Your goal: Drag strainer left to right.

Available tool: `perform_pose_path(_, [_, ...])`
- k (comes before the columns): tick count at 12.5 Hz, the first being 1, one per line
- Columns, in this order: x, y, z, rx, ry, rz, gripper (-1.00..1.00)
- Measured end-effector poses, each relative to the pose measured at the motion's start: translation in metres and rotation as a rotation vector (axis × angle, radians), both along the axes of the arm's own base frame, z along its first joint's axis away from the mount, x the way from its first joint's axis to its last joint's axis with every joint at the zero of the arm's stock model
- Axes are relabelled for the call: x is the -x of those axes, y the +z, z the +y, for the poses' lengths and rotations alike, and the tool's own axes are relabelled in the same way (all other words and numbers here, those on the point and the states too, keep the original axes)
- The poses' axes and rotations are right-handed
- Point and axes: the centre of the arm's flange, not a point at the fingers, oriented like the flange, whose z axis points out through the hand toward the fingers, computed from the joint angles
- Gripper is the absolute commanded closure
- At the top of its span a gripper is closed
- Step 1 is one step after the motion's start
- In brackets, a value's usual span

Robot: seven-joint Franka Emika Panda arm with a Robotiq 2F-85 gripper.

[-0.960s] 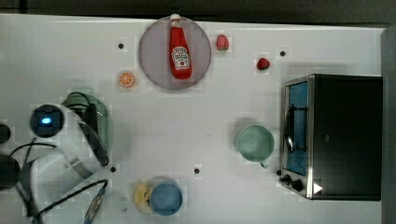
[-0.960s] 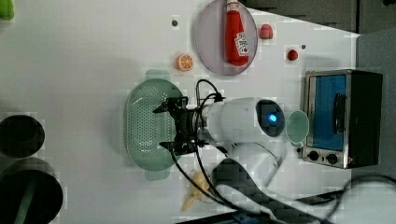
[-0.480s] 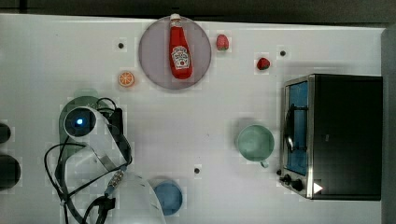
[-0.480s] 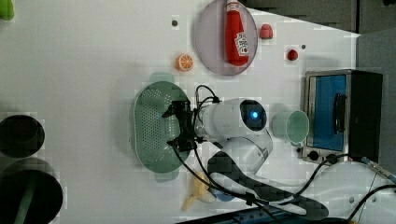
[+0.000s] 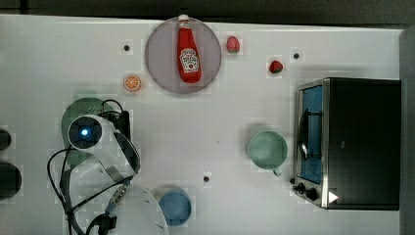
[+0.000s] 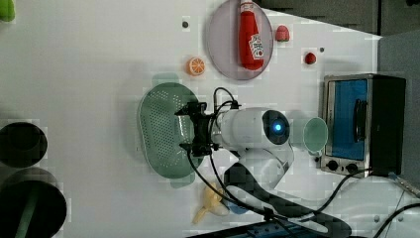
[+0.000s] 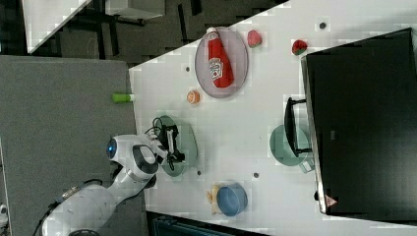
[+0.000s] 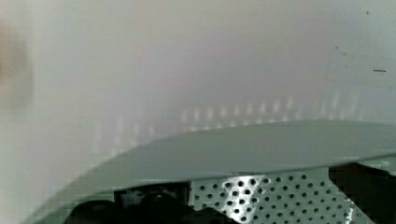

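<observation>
- 1 strainer point(image 6: 163, 130) lay beneath 1 open pincer point(image 6: 194, 128).
- 1 cup point(image 5: 266, 150), 1 blue bowl point(image 5: 175, 206), 1 ketchup bottle point(image 5: 188, 51) shared the worktop point(image 5: 73, 54).

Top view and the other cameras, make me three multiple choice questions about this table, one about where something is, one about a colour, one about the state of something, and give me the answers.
1. Where does the ketchup bottle lie?
A. on the round grey plate
B. inside the toaster oven
C. in the strainer

2. What colour is the small bowl near the table's edge in the top view?
A. red
B. blue
C. yellow

3. How do the fingers of the gripper stand over the strainer?
A. shut on the orange slice
B. shut on the cup
C. open

Answers: 1 A, the bottle lies flat within the plate's rim in the top view. 2 B, the bowl is blue in the top and right views. 3 C, in the left view the fingers stand spread apart above the strainer's perforated inside.
</observation>
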Motion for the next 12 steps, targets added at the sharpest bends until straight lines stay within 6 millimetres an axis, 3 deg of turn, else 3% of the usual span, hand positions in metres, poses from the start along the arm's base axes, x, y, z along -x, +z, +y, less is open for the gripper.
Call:
perform_pose_path(4, [-0.004, -0.004, -0.02, 0.018, -0.023, -0.013, -1.0])
perform_pose_path(9, [0.014, -0.008, -0.067, 0.053, -0.082, 0.034, -1.0])
perform_pose_path(12, [0.004, -0.006, -0.093, 0.056, -0.128, 0.033, -1.0])
